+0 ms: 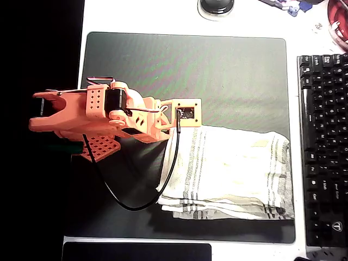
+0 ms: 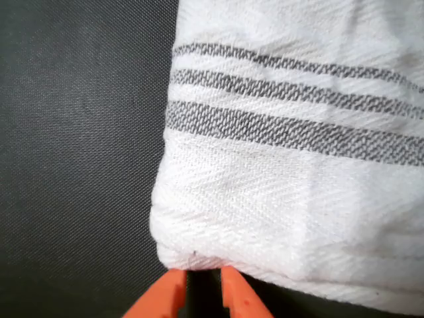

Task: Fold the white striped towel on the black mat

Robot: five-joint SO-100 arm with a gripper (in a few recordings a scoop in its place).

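Orange gripper (image 2: 201, 289), fingers nearly pressed together, touches the folded towel's (image 1: 228, 171) near edge; towel lies on the mat's (image 1: 217, 70) lower right, bare mat above and left, keyboard (image 1: 323, 147) just right

End effector (image 2: 201, 291) at the corner of the white striped towel (image 2: 291, 179)

In the wrist view, two orange fingertips (image 2: 162, 298) rise from the bottom edge, close together with a narrow dark gap between them, their tips touching the towel's lower corner edge. The towel fills the right and upper part of the picture, its herringbone weave crossed by three grey stripe bands slanting down to the right. The black mat (image 2: 73, 146) covers the left side, matte and finely textured.
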